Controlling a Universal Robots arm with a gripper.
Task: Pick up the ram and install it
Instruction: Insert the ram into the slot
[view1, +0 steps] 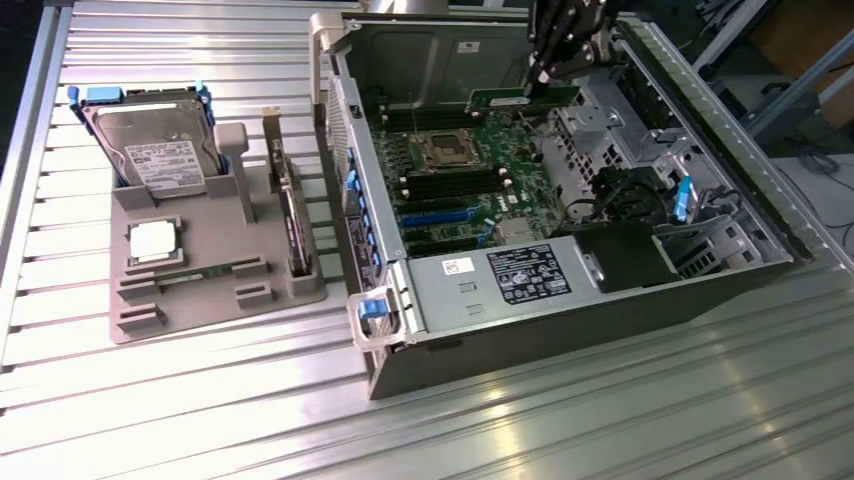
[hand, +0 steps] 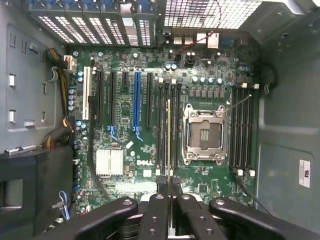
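My gripper (view1: 539, 85) hangs over the far end of the open computer case (view1: 441, 330), shut on the ram (view1: 497, 99), a thin green strip held level above the motherboard (view1: 461, 185). In the wrist view the ram (hand: 169, 135) appears edge-on as a narrow line running out from between my gripper (hand: 169, 194) fingers. It lies in line with the bank of dark memory slots (hand: 163, 130) beside the empty processor socket (hand: 204, 134). I cannot tell how far above the slots it is. A second bank of slots (hand: 242, 130) sits on the socket's other side.
On the exterior view's left, a grey holder tray (view1: 200, 315) carries a hard drive (view1: 160, 152), a square silver processor (view1: 154, 240) and a dark expansion card (view1: 294, 215). Inside the case are a power supply (view1: 527, 272), drive cages (view1: 627, 140) and cables (view1: 601, 205).
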